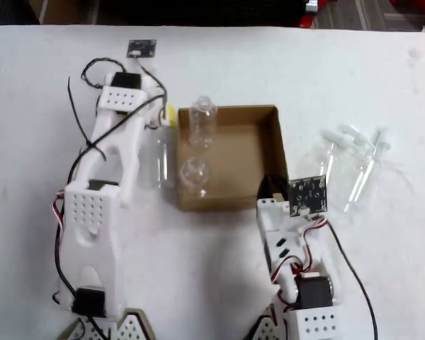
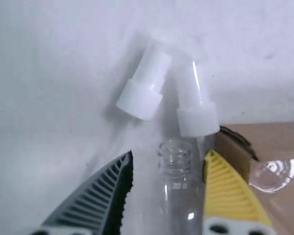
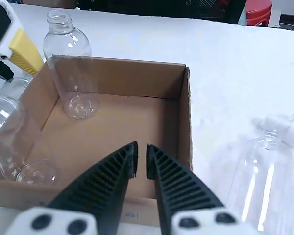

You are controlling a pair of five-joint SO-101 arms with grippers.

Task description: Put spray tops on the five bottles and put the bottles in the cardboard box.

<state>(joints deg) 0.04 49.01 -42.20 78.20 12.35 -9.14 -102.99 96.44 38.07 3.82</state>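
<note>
Bottle (image 2: 179, 196), open-necked, sits btwn left gripper (image 2: 170, 153) fingers, wide apart, yellow one just beside it. Right gripper (image 3: 142, 159) fingers nearly together, empty, over cardboard box (image 3: 122, 78).

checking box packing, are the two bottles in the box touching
Apart. The high view shows bare cardboard between the far bottle and the near bottle inside the box.

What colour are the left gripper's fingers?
Left gripper: one finger grey, one yellow; clearest in left wrist view.
</note>
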